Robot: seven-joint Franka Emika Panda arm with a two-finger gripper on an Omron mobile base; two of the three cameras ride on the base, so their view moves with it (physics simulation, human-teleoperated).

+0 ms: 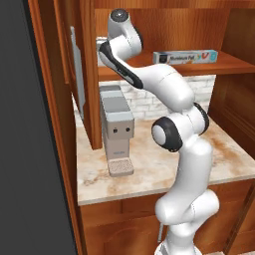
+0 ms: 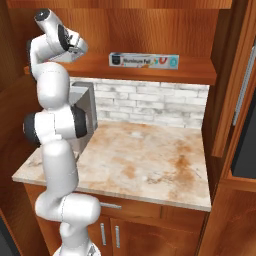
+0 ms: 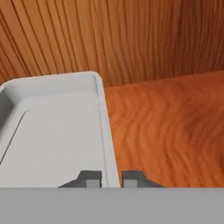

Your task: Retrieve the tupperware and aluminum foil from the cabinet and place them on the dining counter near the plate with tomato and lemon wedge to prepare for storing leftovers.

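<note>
A beige marble-look worktop (image 2: 150, 155) with rust-brown veining runs across the alcove, resting on reddish-brown base cupboards (image 2: 150, 230) with short grey handles (image 2: 117, 236). Behind it the wall is white brick (image 2: 150, 102) with pale mortar lines. A tall grey coffee machine (image 1: 117, 130) stands at the left end of the worktop, close against the brick. Above, a plank shelf (image 2: 195, 67) of the same reddish wood spans the recess, backed by grained wood panelling (image 2: 150, 30). An open wooden door (image 1: 85, 74) hangs at the left, and a long grey handle (image 2: 245, 85) runs down a panel at the right. Light is even and soft, with faint shadow under the shelf.
</note>
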